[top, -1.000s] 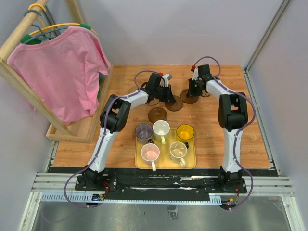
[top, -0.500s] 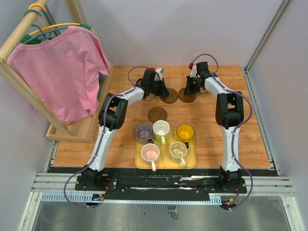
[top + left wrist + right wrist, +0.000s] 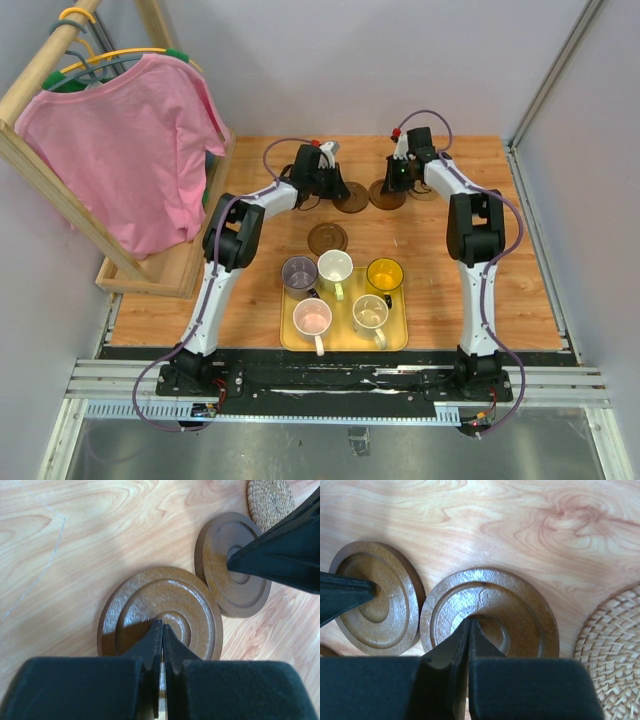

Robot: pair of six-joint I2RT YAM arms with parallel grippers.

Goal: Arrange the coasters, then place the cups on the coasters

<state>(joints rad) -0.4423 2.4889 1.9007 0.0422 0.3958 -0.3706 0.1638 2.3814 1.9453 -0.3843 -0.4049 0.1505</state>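
left gripper (image 3: 162, 627) closed tight, holding nothing, tips on centre of left coaster (image 3: 165, 592). right gripper (image 3: 469, 622) same, on right coaster (image 3: 520, 610). rims nearly touching. woven coaster (image 3: 610, 645) just beside right one. lone coaster (image 3: 327, 238) between pair and tray (image 3: 343, 346). cups (image 3: 335, 266) on tray. bare wood beyond left coaster.

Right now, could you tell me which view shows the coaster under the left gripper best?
The left wrist view: the coaster fills the middle, rings clear, with the shut left gripper at its centre. The right wrist view shows it at the left, partly covered. The top view shows only a small dark disc.
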